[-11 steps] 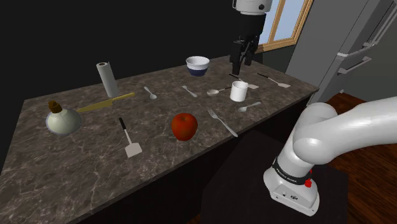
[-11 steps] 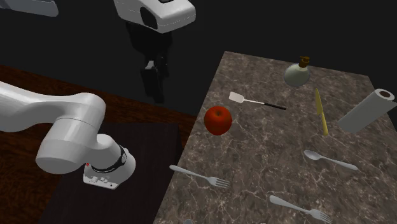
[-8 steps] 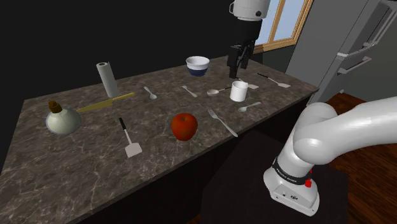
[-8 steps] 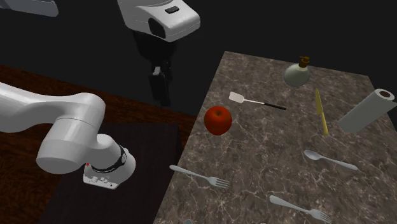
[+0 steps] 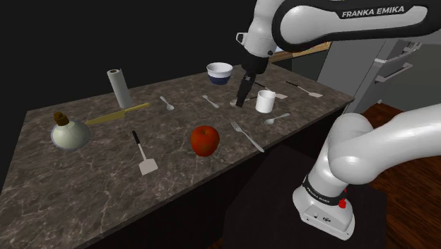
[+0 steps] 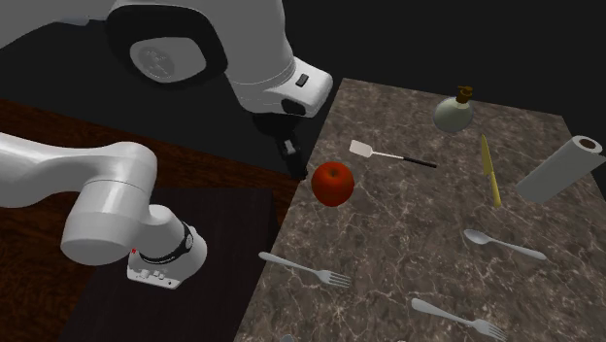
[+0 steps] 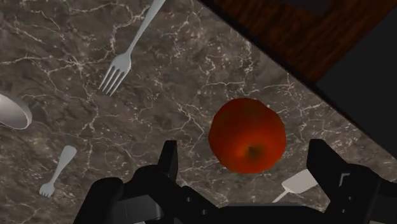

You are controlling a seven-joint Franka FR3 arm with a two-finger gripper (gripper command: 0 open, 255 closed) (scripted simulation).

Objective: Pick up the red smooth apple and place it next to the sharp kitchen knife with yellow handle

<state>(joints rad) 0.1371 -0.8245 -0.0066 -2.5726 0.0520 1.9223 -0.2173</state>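
gripper (image 5: pixel 241 101) hangs in the air above the dark marbled counter (image 5: pixel 85 185), its black fingers standing apart with nothing clasped (released, as the wrist view shows with a wide gap between the fingers (image 7: pixel 168 159)). in the shoulder view it sits just left of the white mug (image 5: pixel 265 101) and up and to the right of the red apple (image 5: pixel 204 140), well clear of it. in the wrist view the apple (image 7: pixel 248 135) appears between the two fingers but lower down on the counter, untouched. the apple rests on the counter near its front edge, between a black-handled spatula (image 5: pixel 143 155) on the shoulder view's left and a grey fork (image 5: pixel 247 136) on its right. the yellow-handled knife (image 5: pixel 119 113) lies flat further back and to the left, well apart from the apple, with a pale corked bottle (image 5: pixel 69 132) just beside its near end and an upright paper towel roll (image 5: pixel 118 88) behind it. a white and blue bowl (image 5: pixel 220 72) stands at the back edge. in the second exterior view the gripper (image 6: pixel 291 160) is up and left of the apple (image 6: pixel 332 184), over the counter's edge, and the knife (image 6: pixel 489 170) lies far to the right past the spatula (image 6: pixel 388 153).
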